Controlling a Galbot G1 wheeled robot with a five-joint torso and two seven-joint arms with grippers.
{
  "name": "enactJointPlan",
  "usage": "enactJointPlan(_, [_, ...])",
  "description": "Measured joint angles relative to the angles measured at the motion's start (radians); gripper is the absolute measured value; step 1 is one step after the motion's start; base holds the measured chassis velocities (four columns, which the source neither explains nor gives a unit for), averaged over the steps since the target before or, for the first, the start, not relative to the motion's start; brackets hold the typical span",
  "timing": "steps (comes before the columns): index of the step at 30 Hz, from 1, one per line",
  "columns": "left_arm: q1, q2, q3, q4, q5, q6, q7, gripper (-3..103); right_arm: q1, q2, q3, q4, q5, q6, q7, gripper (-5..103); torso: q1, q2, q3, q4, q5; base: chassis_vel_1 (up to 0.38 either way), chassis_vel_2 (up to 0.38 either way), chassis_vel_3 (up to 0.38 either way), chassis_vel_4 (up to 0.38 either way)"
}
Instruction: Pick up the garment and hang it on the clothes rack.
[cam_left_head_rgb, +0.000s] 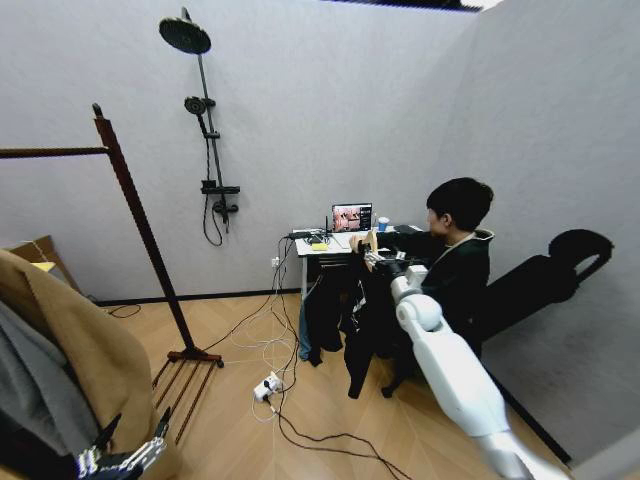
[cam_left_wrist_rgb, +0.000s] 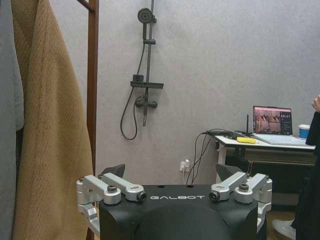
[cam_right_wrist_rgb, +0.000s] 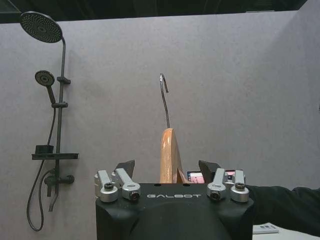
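My right gripper (cam_right_wrist_rgb: 167, 169) is out by the desk w/ jaws set apart, the wooden hanger (cam_right_wrist_rgb: 169, 155) standing between them, not visibly clamped; 1 garment (cam_left_head_rgb: 345, 320) hangs below it, black, soft, light, so I'd grip the stiff hanger neck. 1 clothes rack (cam_left_head_rgb: 145, 235) stands well apart to my left, 2 coats on it; left gripper (cam_left_wrist_rgb: 175, 182) idles wide beside them.
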Motion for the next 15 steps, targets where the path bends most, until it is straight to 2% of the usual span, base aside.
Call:
enactJointPlan(3, [0.0,0.0,0.0,0.0,0.0,0.0,0.0,100,0.006,0.013,-0.011,-0.019,-0.015,0.017,0.003,60,0.0,0.0,0.0,-0.0003,0.0,0.0,0.0,0.0,0.0])
enactJointPlan(4, [0.0,0.0,0.0,0.0,0.0,0.0,0.0,100,0.006,0.013,-0.011,-0.019,-0.015,0.017,0.003,60,0.0,0.0,0.0,-0.0003,0.0,0.0,0.0,0.0,0.0])
enactJointPlan(6, [0.0,0.0,0.0,0.0,0.0,0.0,0.0,100,0.007,0.023,-0.011,-0.029,-0.034,0.034,0.021,48,0.0,0.0,0.0,-0.0001,0.0,0.0,0.0,0.0,0.0])
enactJointPlan(7, [0.0,0.0,0.0,0.0,0.0,0.0,0.0,100,0.007,0.023,-0.011,-0.029,-0.034,0.034,0.021,48,0.0,0.0,0.0,-0.0001,0.0,0.0,0.0,0.0,0.0])
enactJointPlan(10, [0.0,0.0,0.0,0.0,0.0,0.0,0.0,100,0.003,0.024,-0.003,-0.038,-0.054,0.058,0.029,33,0.0,0.0,0.0,-0.0001,0.0001,0.0,0.0,0.0,0.0])
enactJointPlan(11, [0.0,0.0,0.0,0.0,0.0,0.0,0.0,100,0.003,0.024,-0.003,-0.038,-0.054,0.058,0.029,33,0.0,0.0,0.0,-0.0001,0.0001,0.0,0.0,0.0,0.0])
enactJointPlan(13, [0.0,0.0,0.0,0.0,0.0,0.0,0.0,100,-0.004,0.018,0.005,-0.038,-0.068,0.067,0.026,21,0.0,0.0,0.0,-0.0002,0.0002,0.0,0.0,0.0,0.0])
enactJointPlan(14, [0.0,0.0,0.0,0.0,0.0,0.0,0.0,100,-0.004,0.018,0.005,-0.038,-0.068,0.067,0.026,21,0.0,0.0,0.0,-0.0002,0.0002,0.0,0.0,0.0,0.0])
enactJointPlan(15, [0.0,0.0,0.0,0.0,0.0,0.0,0.0,100,-0.007,0.014,0.009,-0.038,-0.072,0.071,0.025,16,0.0,0.0,0.0,-0.0002,0.0001,0.0,0.0,0.0,0.0])
